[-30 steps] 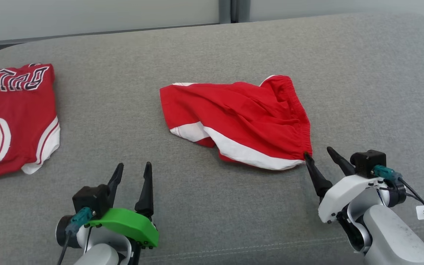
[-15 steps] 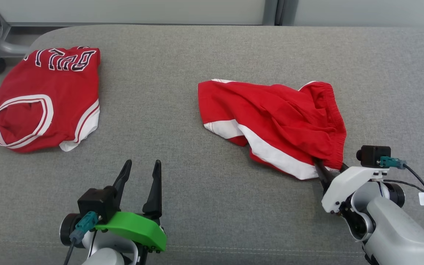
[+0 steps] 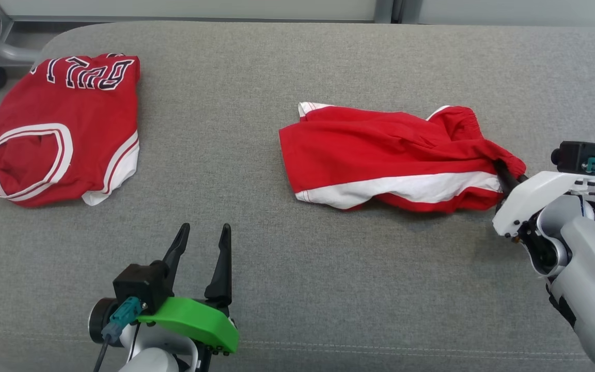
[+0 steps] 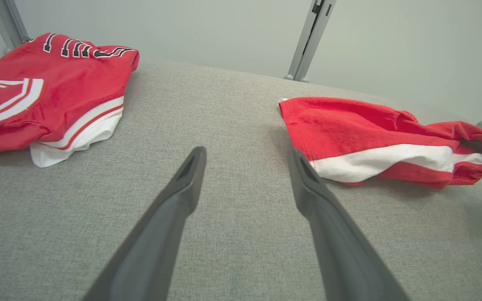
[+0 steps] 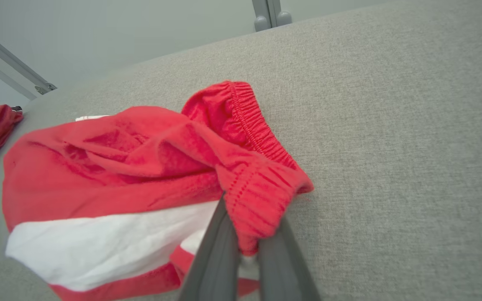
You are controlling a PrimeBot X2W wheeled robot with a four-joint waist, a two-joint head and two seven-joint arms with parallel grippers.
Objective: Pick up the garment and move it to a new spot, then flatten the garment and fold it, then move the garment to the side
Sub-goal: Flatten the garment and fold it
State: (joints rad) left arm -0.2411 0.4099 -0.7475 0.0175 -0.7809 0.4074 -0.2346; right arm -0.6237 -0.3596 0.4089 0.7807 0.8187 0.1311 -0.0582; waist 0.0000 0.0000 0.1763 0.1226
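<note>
The right gripper (image 3: 504,173) is clamped on the elastic waistband (image 5: 253,125) of the red shorts (image 3: 380,155), which lie crumpled on the grey cushion (image 3: 297,289), stretching to its left. The left gripper (image 3: 205,227) hovers well apart, fingers parted and empty.

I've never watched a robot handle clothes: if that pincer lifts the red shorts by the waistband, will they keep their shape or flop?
Probably flop: the red shorts bunch and crease where the right pincer pinches them. Likely light, since one small pinch at the waistband holds them. Slipping seems unlikely; the gathered elastic gives a thick fold.
</note>
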